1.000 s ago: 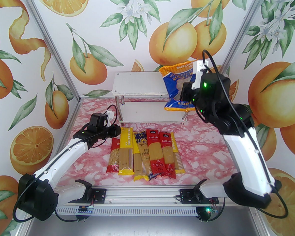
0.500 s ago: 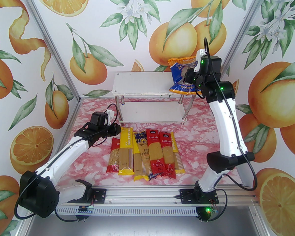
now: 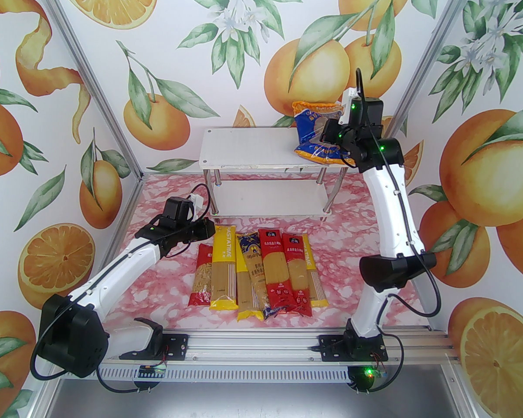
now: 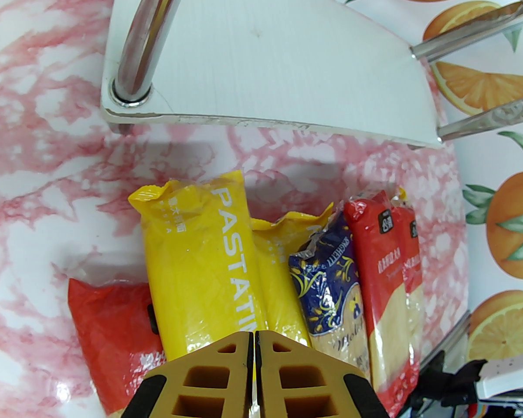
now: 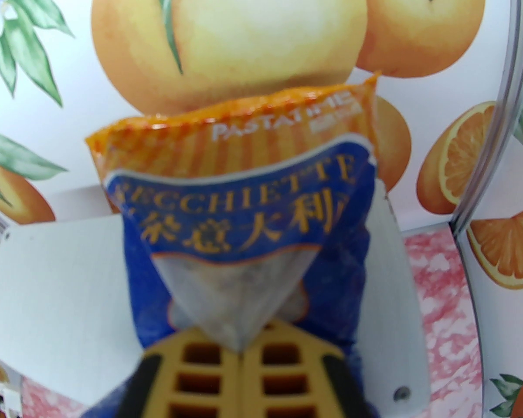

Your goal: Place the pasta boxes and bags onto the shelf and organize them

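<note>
Start: clamps blue-and-orange windowed pasta bag [image 3: 312, 125] in right gripper [image 5: 242, 342] at right end of top board of white chrome-legged 2-tier shelf [image 3: 244, 150], leaving red windowed bag [image 3: 202, 277] and 6 long spaghetti packs [image 3: 275, 272] on pink marbled table [image 3: 353, 233] near pressed-together, empty left gripper [image 4: 253, 340].

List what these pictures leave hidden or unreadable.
1. Top external: the right side of the blue-and-orange bag, covered by the right gripper and its wrist.
2. Right wrist: the bag's lower part, behind the gripper's fingers; its lettering is blurred.
3. Top external: the right side of the red bag, under the yellow pack.
</note>
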Controlling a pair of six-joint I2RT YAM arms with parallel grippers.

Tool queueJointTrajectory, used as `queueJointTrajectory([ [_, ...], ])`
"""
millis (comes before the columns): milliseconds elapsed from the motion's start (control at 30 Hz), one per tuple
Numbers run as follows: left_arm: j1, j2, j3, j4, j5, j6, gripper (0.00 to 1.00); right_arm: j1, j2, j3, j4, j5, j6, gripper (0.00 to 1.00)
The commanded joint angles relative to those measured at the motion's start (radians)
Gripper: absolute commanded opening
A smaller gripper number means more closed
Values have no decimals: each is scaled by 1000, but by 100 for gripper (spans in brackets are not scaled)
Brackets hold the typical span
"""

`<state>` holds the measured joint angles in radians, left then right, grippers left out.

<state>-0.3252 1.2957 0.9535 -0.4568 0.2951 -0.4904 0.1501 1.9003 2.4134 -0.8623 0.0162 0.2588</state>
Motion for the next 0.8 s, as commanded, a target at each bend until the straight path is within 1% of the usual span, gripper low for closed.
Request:
queueJointTrajectory([
  [0, 8, 4, 36, -3, -3, 10, 11, 3, -26, -42, 125, 32, -42, 0],
  [100, 7, 10, 37, -3, -1, 12, 11, 2, -31, -100, 129, 42, -55, 0],
  [300, 8, 19, 40, 4, 3, 10, 11, 4, -19, -135, 110, 24, -66, 0],
  [333, 9, 20, 39, 5, 3, 11, 11, 3, -16, -135, 106, 21, -68, 3],
  [367, 8, 20, 39, 5, 3, 10, 12, 3, -14, -135, 99, 15, -70, 11],
  [400, 8, 22, 38, 4, 3, 10, 14, 4, -12, -135, 93, 12, -69, 23],
  [500, 7, 22, 37, 5, 4, 9, 17, 4, -18, -135, 89, 5, -64, 45],
  [567, 8, 22, 39, 7, 7, 8, 19, 3, -24, -133, 95, -1, -59, 63],
  [600, 8, 22, 39, 7, 6, 8, 19, 3, -30, -131, 100, -4, -55, 69],
  [667, 9, 20, 39, 10, 7, 7, 19, 3, -43, -127, 117, -13, -46, 86],
  [700, 9, 19, 39, 10, 6, 6, 19, 4, -50, -126, 124, -19, -40, 91],
  [767, 8, 16, 37, 11, 5, 4, 19, 3, -68, -126, 149, -39, -20, 94],
])
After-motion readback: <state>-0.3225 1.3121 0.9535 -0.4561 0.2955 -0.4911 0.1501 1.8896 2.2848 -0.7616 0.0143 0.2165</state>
